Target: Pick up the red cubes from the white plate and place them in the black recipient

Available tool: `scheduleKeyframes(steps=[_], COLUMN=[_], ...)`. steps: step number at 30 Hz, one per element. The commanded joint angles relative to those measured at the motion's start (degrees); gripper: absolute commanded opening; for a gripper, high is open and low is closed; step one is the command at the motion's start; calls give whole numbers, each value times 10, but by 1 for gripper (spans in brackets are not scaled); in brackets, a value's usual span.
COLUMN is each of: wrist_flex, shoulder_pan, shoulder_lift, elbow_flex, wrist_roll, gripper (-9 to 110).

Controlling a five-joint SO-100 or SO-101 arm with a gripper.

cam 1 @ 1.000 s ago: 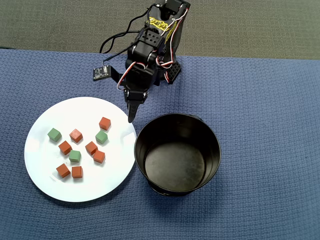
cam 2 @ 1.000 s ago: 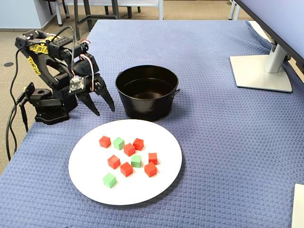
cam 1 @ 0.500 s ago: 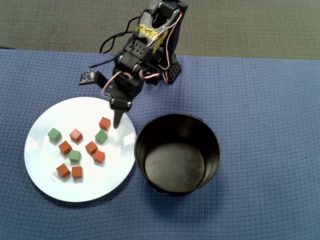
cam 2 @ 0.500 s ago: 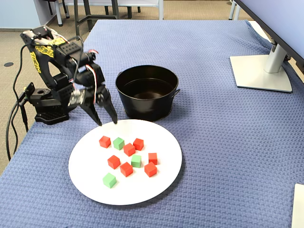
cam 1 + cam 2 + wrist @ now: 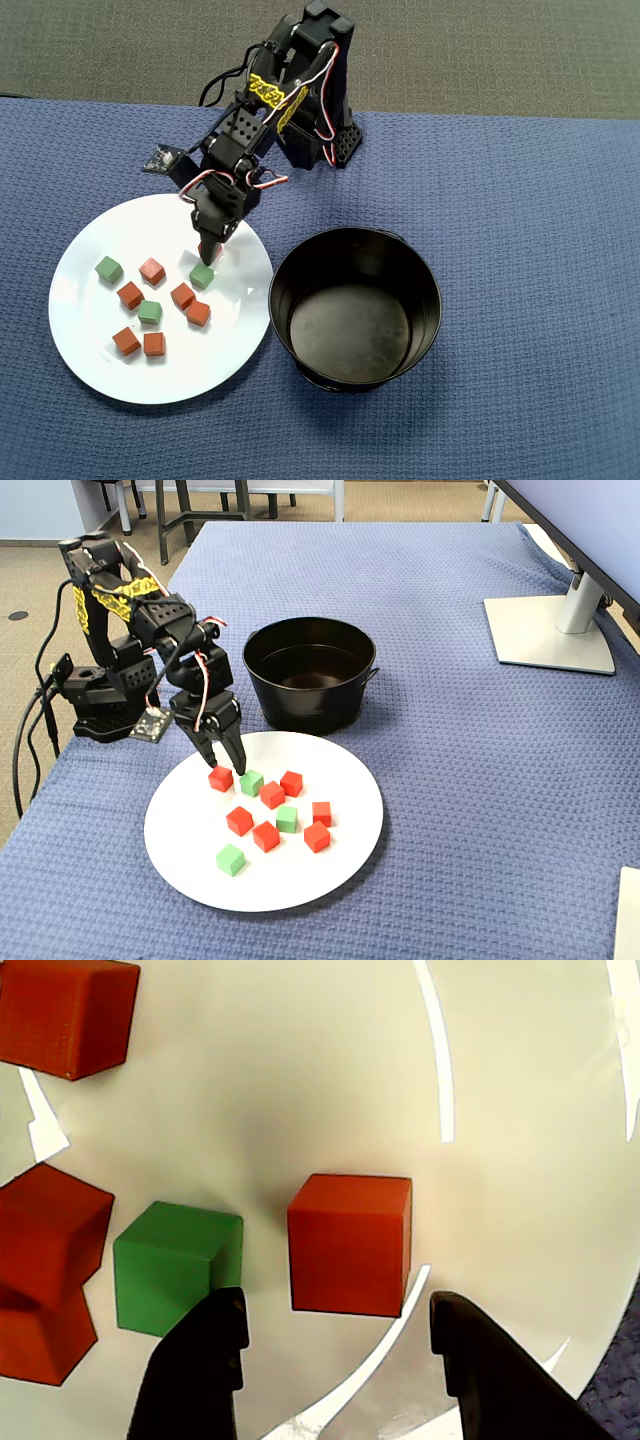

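Reaching down over white plate (image 5: 330,860), pincer (image 5: 335,1325) spread astride red cube (image 5: 350,1243)

white plate (image 5: 90,340): smooth, glossy, light streaks in wrist view
red cubes (image 5: 350,1243): matt, fine grainy faces
green cubes (image 5: 175,1265): matt, same texture
black recipient (image 5: 420,275): glossy, smooth
table cover (image 5: 520,200): blue waffle-weave cloth
jaws: matt black plastic
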Motion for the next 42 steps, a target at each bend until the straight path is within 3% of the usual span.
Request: scheduleKeyframes(steps=[1, 17, 26, 32, 42], wrist_flex=[9, 28, 88, 170, 316], shoulder_pan=[7, 25, 32, -33, -229], shoulder_lift=[-22, -62, -22, 29, 67], elbow_flex=[-54, -90, -134, -225, -444], wrist_roll=[4, -8, -6, 32, 154], gripper=[15, 0, 0, 0, 0])
